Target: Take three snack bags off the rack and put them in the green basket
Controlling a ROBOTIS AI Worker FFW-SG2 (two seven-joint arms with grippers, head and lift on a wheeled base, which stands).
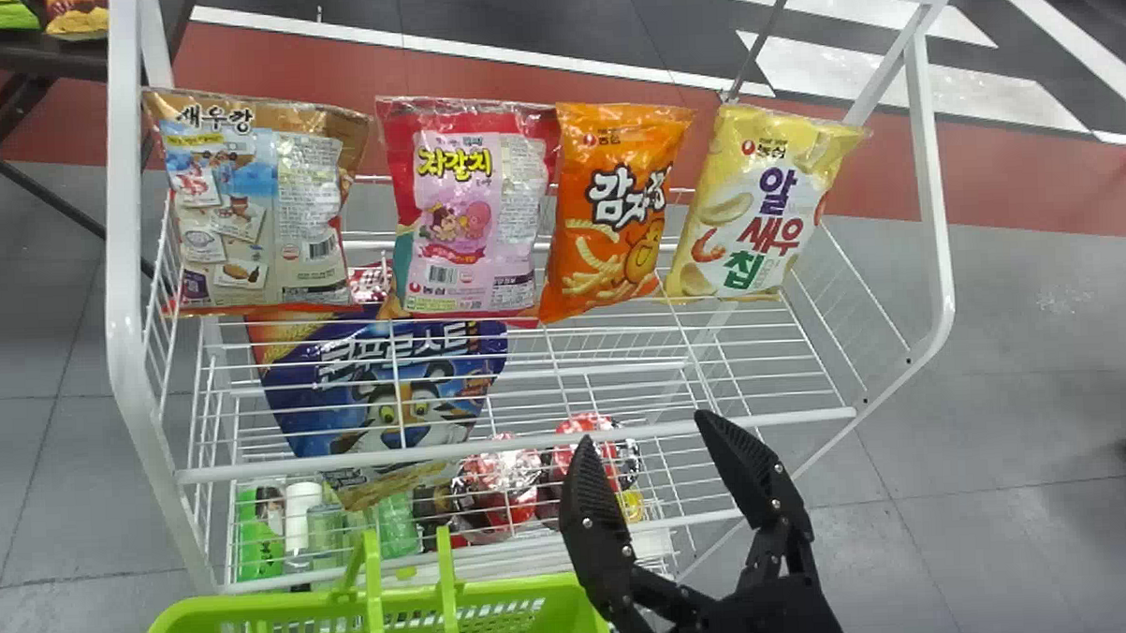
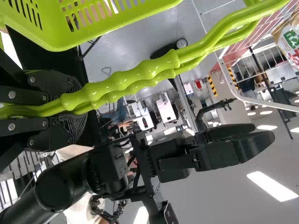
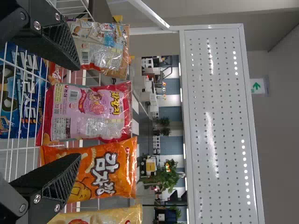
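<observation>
A white wire rack (image 1: 934,200) is standing beyond a green plastic basket (image 1: 255,604). On the rack, a pink-and-red glossy snack bag (image 1: 470,207), likely next, is standing with its long axis roughly upright, forward and leftward of the nearer, right black two-fingered end effector (image 1: 644,426), which is gaping empty; the left end effector (image 2: 74,106) is gripping the basket's green handles (image 2: 140,74).

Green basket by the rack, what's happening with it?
The robot's left gripper holds the green basket by its handles, at the near side of the rack. Its right gripper is open and empty, in front of the shelf where four snack bags stand in a row.
</observation>
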